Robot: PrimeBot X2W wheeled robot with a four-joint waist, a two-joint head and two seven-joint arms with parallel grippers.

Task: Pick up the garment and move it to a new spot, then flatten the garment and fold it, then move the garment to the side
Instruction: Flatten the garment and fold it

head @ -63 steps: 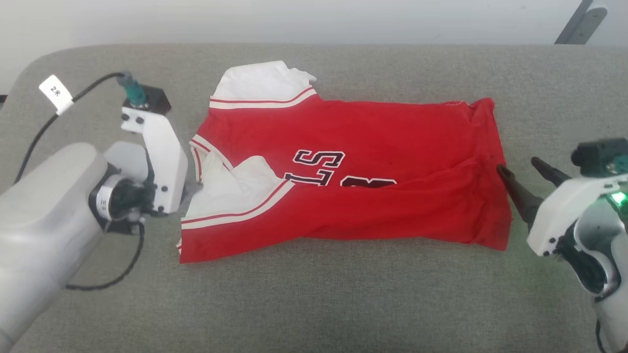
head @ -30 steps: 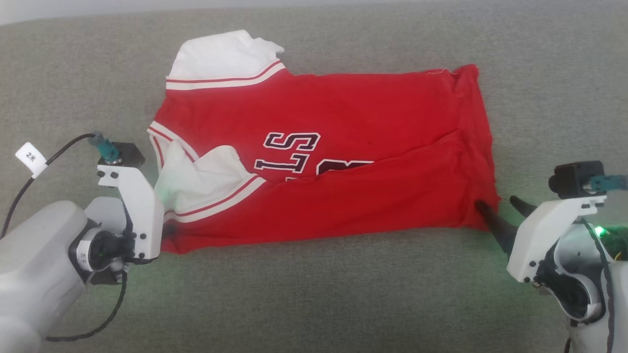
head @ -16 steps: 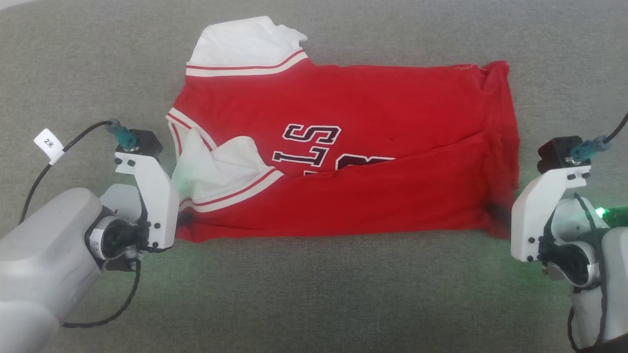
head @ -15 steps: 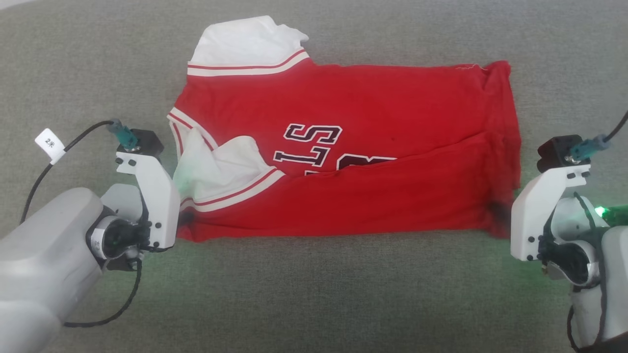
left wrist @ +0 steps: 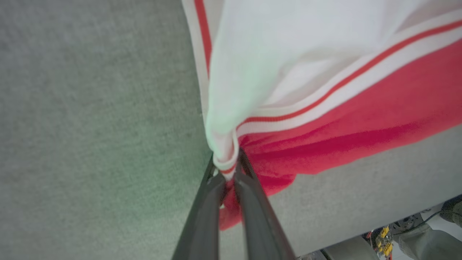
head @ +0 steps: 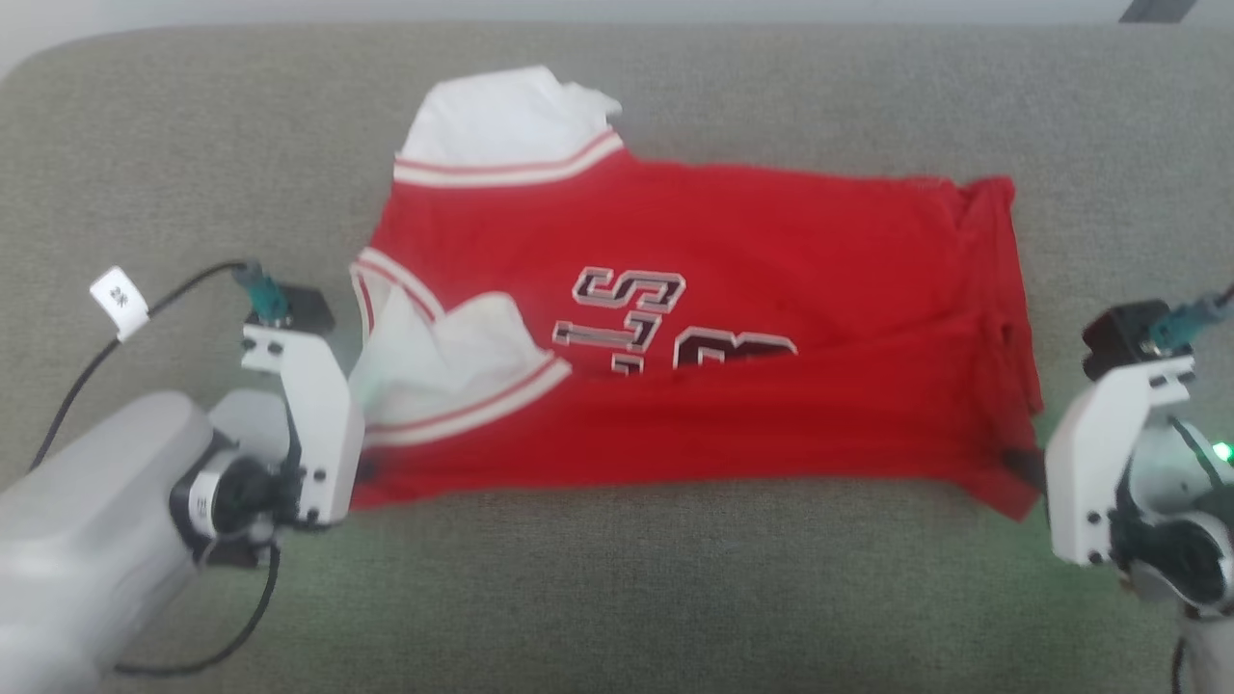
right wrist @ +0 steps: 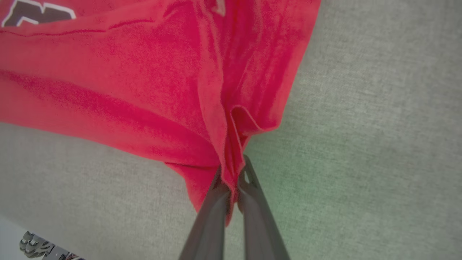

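while the grey cushion spreads beneath everything, the garment lies across its middle, collar end to the left, with its near edge folded up over the lower part of the black-and-white lettering. at the garment's near left corner, the left gripper has its jaws clamped on a pinch of cloth where the white sleeve and its striped trim meet the red body. at the garment's near right corner, the right gripper has its jaws clamped on gathered red hem, and folds run toward the fingers. left of the garment, a white tag sits on the left arm's black cable.
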